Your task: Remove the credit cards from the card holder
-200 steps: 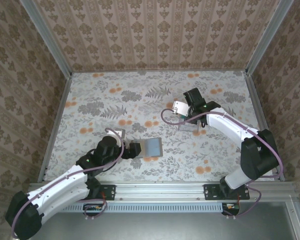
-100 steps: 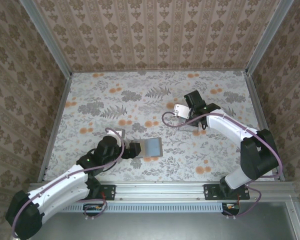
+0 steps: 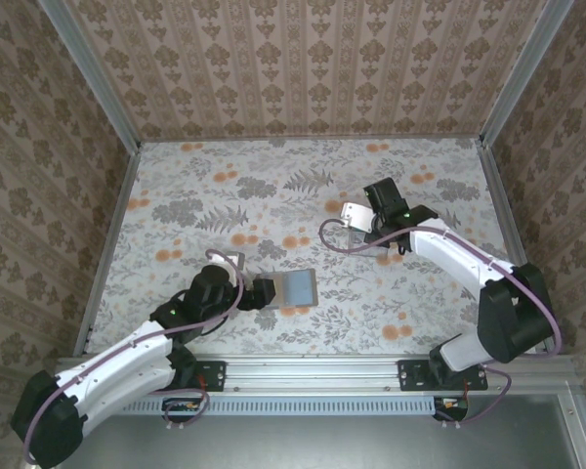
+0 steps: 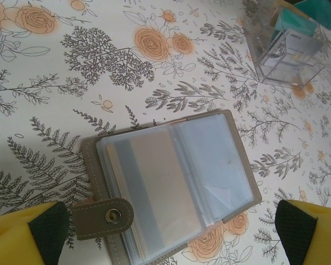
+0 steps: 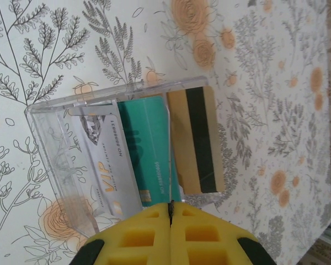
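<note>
The card holder lies open on the table, taupe outside with a snap tab and clear sleeves inside. A pale tan card shows through its left sleeve; the right sleeve looks empty. My left gripper hangs just above the holder's near edge, open, with one yellow finger at each side. From above, the holder sits right of that gripper. My right gripper is shut, its tips at the near edge of a teal card. Beside that lies a gold credit card with a black stripe.
A clear plastic box holds a silver VIP card and the teal card. The same box stands at the far right of the holder. Metal rails and patterned walls fence the floral table.
My right gripper has shifted slightly to the right and nearer over the clear box. The left arm and the card holder have not moved.
</note>
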Motion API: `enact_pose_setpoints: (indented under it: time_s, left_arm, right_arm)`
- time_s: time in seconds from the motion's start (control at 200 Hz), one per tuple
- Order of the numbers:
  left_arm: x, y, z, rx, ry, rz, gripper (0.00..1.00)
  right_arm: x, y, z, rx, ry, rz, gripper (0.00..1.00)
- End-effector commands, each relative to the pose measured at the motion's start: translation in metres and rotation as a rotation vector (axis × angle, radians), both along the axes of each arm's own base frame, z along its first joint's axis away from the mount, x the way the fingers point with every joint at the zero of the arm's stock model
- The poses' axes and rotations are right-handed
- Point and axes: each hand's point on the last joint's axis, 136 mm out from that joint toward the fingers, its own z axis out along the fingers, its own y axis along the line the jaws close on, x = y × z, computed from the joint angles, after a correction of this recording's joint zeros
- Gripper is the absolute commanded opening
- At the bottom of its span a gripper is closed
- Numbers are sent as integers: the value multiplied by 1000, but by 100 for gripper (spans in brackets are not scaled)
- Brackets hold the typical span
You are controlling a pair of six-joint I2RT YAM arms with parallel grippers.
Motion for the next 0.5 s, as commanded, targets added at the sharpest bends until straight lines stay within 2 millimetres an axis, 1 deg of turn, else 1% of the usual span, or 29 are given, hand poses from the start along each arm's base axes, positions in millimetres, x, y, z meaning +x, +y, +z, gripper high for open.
enact_pose_setpoints:
  time_s: [0.0,0.17,0.495]
  left_arm:
    - [-1,0,-2,-10,12,2,100]
    - [-1,0,-2,-12,11,-1,100]
    - [-1,0,-2,-10,12,2,100]
  right_arm:
    - [-6,-3,6,24,-22,-1,0]
    - [-12,-2,-2,27,-3,15,0]
    - [-4,1,-15,12,32,13,0]
